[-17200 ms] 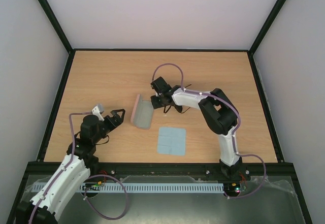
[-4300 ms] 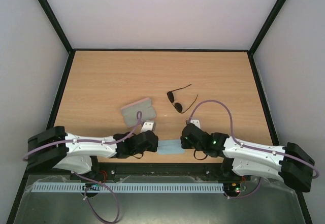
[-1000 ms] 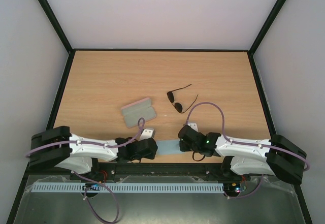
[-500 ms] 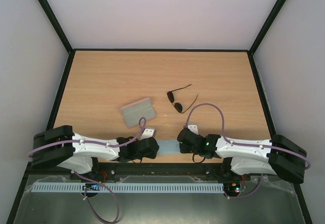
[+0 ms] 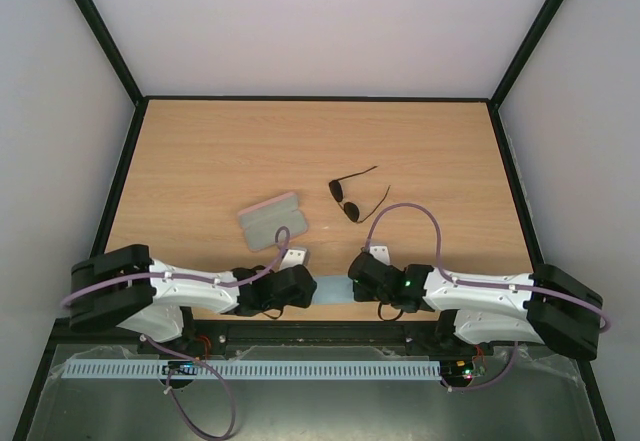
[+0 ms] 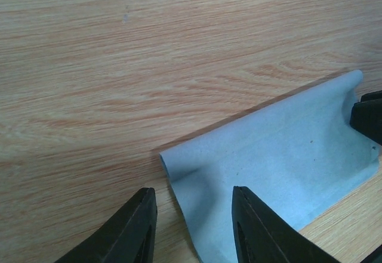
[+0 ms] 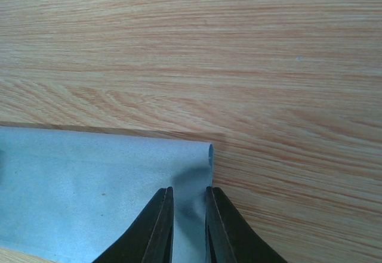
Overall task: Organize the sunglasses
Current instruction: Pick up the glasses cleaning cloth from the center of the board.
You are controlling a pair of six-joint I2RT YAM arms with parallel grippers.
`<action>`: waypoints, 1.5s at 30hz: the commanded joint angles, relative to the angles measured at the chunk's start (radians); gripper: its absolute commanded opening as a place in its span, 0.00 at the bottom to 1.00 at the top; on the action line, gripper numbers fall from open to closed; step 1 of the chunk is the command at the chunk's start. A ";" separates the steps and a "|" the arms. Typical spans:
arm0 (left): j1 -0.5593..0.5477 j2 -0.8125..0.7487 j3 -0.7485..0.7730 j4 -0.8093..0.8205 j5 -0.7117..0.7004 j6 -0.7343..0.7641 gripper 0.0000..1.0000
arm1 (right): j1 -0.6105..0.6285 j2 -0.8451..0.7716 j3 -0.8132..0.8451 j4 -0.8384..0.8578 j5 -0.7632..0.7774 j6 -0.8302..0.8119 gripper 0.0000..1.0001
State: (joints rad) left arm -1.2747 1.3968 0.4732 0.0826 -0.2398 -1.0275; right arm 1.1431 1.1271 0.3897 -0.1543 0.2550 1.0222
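Sunglasses (image 5: 345,201) unfolded on table (image 5: 200,151), left jaws parted around blue cloth (image 6: 286,155) corner, right jaws slightly parted at its edge.

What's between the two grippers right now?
The blue cloth spans the gap from left gripper to right gripper; clearest in the top view.

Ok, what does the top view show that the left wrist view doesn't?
Only the top view: the sunglasses and the case, lying apart mid-table. Only the left wrist view: the left gripper open astride a corner of the cloth. Both: that cloth on the wooden table.
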 commanded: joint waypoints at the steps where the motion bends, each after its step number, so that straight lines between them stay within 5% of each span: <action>1: 0.005 0.035 0.001 -0.015 0.012 0.012 0.37 | 0.011 0.047 -0.036 -0.060 -0.009 0.019 0.16; 13: 0.005 -0.010 -0.034 -0.017 0.015 0.000 0.34 | 0.029 0.086 -0.031 -0.026 -0.008 0.024 0.05; 26: -0.004 0.024 -0.061 0.004 0.043 -0.027 0.23 | 0.029 0.092 -0.029 -0.017 -0.007 0.021 0.04; 28: -0.008 0.023 -0.071 0.006 0.045 -0.040 0.27 | 0.029 0.091 -0.029 -0.017 -0.006 0.020 0.04; 32: -0.014 0.002 -0.083 -0.014 0.029 -0.057 0.54 | 0.029 0.091 -0.031 -0.013 -0.009 0.018 0.04; 34: -0.015 -0.018 -0.083 -0.040 0.013 -0.064 0.60 | 0.029 0.091 -0.031 -0.013 -0.009 0.019 0.04; 45: -0.044 -0.069 -0.094 -0.083 -0.012 -0.107 0.56 | 0.029 0.092 -0.032 -0.006 -0.009 0.019 0.04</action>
State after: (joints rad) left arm -1.2980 1.3235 0.4145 0.1032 -0.2436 -1.1004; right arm 1.1603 1.1809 0.3916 -0.0723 0.2710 1.0328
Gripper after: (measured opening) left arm 0.589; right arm 0.038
